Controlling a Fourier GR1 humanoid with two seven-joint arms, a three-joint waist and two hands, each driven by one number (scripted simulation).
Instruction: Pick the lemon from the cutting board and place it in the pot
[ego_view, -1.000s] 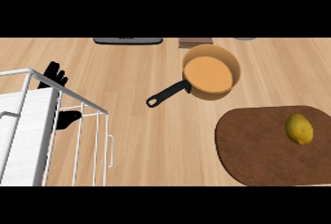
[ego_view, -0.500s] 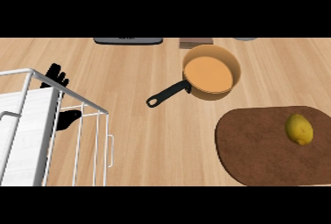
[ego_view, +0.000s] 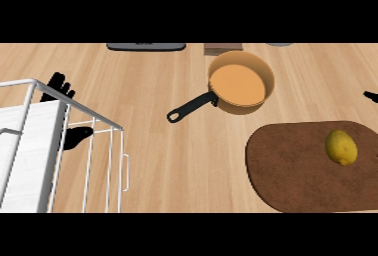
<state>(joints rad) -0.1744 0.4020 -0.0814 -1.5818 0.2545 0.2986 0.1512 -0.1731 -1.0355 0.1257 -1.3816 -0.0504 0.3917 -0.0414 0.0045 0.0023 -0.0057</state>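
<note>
Sitting on the cutting board (ego_view: 295, 175) at lower right, toward its right side, the lemon (ego_view: 341, 147) is well apart from both hands, w/ the pot (ego_view: 240, 82) up-left of the board on the bench (ego_view: 162, 165), its black handle pointing down-left. Left hand (ego_view: 59, 89) rests open at the left edge, fingers up, partly behind a white wire rack (ego_view: 77, 104). Right hand (ego_view: 371, 96): only a black sliver at the right edge, above the board, so can't tell if open or closed.
</note>
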